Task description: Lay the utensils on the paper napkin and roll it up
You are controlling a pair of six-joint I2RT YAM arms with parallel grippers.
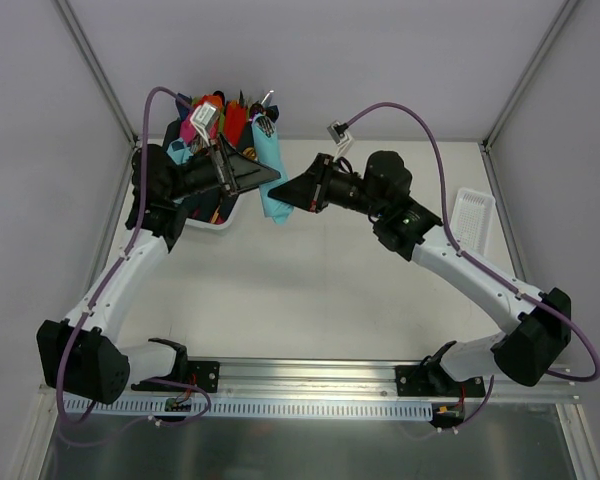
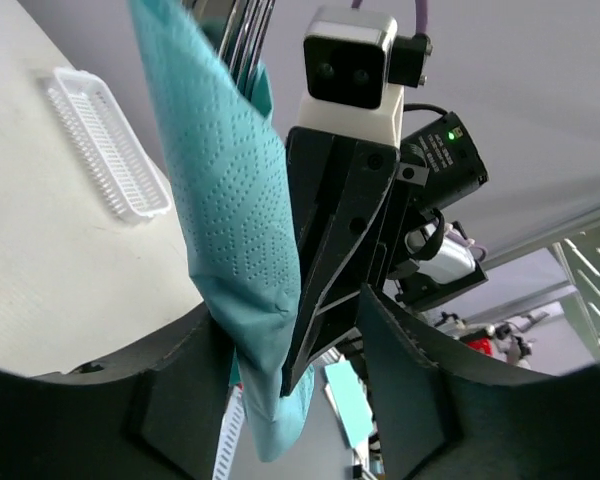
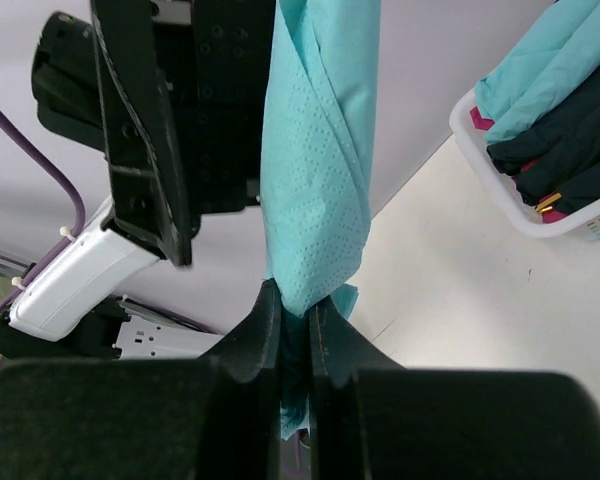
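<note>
Right gripper [image 3: 295,305] pinches the rolled teal-blue paper napkin [image 3: 315,180] near its lower end. It holds the napkin upright in mid-air, likely so the slim silver metal utensils [image 2: 245,35] cannot slip out. Left gripper [image 2: 295,350] stands open around the roll, gripping nothing.

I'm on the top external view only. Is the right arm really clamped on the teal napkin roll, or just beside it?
Observer: Clamped. The right wrist view shows the right gripper with its jaws shut tight on the teal napkin roll near one end.
Operator: And the left one?
Observer: The left wrist view shows the left gripper with its jaws well apart, the roll passing between them.
</note>
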